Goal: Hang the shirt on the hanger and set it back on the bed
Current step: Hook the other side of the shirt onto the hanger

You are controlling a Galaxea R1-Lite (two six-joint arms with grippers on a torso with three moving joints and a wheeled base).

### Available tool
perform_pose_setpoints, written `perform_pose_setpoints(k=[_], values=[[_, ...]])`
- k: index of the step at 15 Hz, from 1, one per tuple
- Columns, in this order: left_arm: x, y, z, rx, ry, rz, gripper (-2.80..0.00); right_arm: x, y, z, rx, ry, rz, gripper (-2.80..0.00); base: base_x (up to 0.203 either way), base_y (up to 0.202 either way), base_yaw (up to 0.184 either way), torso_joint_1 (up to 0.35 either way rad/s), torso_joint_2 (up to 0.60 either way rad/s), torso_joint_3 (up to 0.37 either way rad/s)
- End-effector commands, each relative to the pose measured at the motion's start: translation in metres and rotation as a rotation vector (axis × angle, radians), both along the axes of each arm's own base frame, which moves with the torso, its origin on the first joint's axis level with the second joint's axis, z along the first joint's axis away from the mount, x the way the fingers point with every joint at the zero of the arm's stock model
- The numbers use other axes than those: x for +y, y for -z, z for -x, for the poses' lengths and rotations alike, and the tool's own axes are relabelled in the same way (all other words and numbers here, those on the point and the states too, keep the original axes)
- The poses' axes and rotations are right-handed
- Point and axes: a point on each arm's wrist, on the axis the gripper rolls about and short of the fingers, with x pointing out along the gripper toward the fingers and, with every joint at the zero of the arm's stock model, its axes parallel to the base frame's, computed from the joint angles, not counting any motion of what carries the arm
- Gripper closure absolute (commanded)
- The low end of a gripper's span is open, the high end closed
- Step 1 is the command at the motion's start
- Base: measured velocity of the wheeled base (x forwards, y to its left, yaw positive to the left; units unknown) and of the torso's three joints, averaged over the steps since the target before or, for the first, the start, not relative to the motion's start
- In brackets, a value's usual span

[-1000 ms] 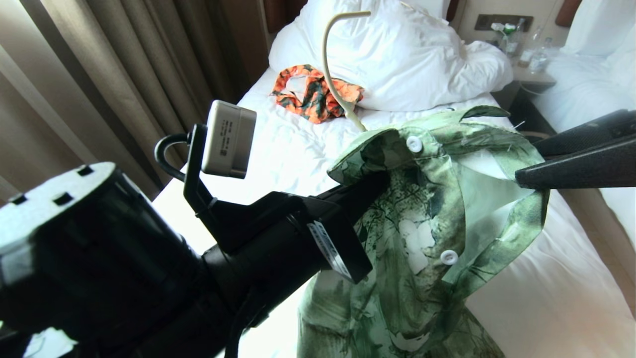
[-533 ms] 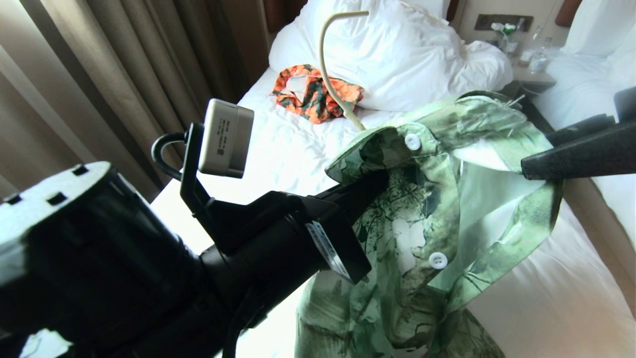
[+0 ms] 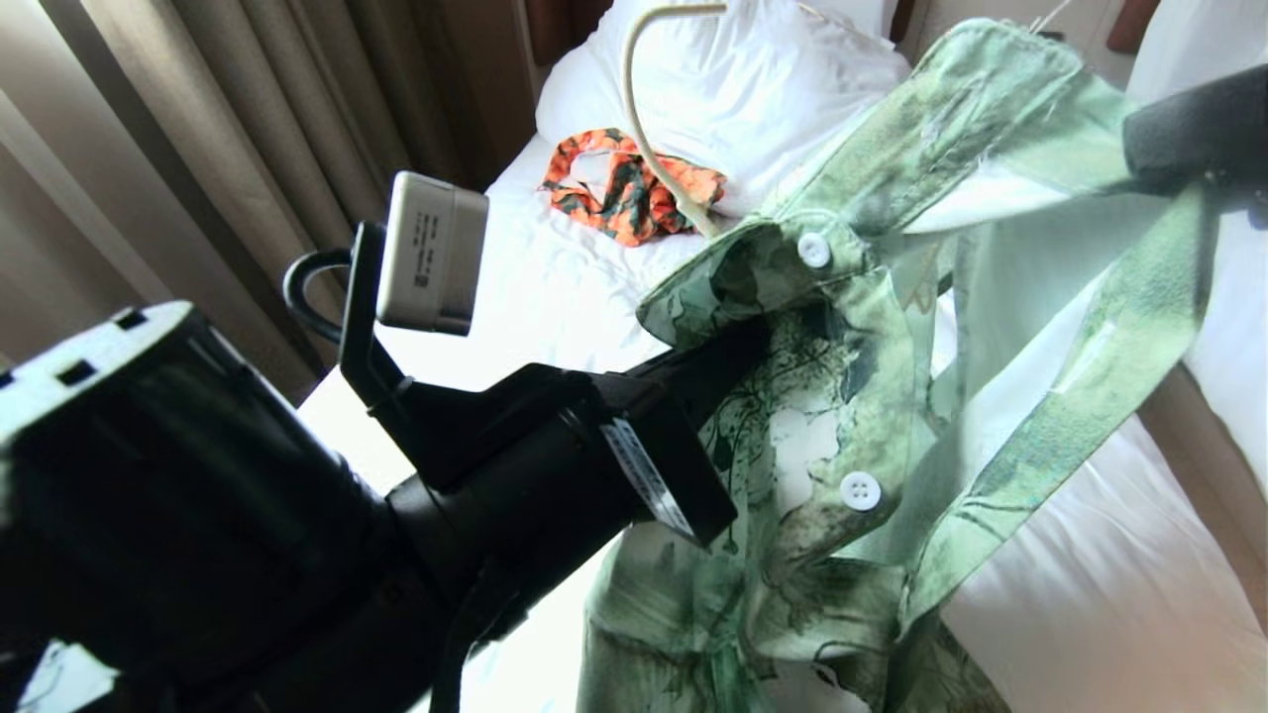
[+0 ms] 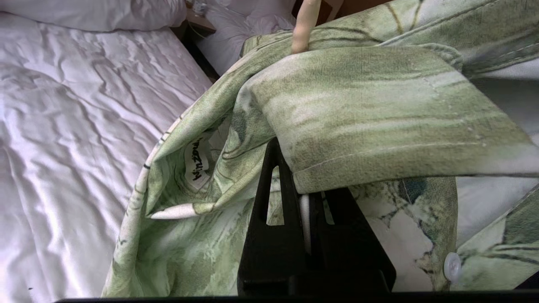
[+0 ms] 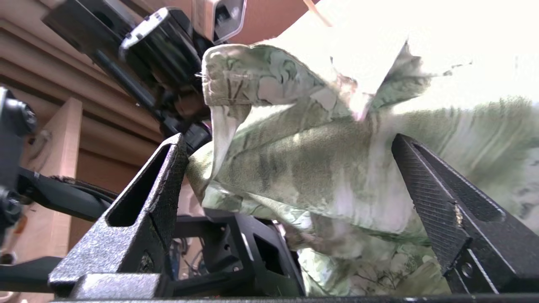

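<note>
Wrinkled white bed (image 3: 555, 287) fills the bkgd. L gripper (image 4: 309, 210) is pinched shut on hanger (image 3: 644, 139) under the collar of shirt (image 3: 842, 396), held above the bed. R gripper (image 5: 286, 176) is spread wide w/ shirt cloth draped between its fingers (image 5: 425, 198). Orange garment (image 3: 629, 183) lies by pillows (image 3: 763, 99).

Long beige curtains (image 3: 248, 129) hang in folds along the left side of the room. Strong daylight falls from that side and makes the white sheets very bright. At the head of the room stands a dark wooden headboard (image 3: 560, 25) against a light wall. A dark switch panel (image 3: 956, 42) sits on this wall. On the far right there is a second bed (image 3: 1228, 327) with white covers. An orange and green cloth (image 3: 619, 183) lies near the white pillows (image 3: 773, 109).
</note>
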Motion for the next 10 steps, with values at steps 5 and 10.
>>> perform_pose_setpoints(k=[5,10], values=[[0.003,0.0,0.001,-0.001,-0.002,0.006,0.0,0.002,0.007,-0.005,0.043,0.05,0.051,-2.8,0.0,0.0,0.0,0.0,0.0,0.0],[0.005,-0.002,0.002,-0.004,-0.002,0.012,0.0,0.011,0.017,-0.015,0.013,0.271,0.239,-2.8,0.0,0.0,0.0,0.0,0.0,0.0]])
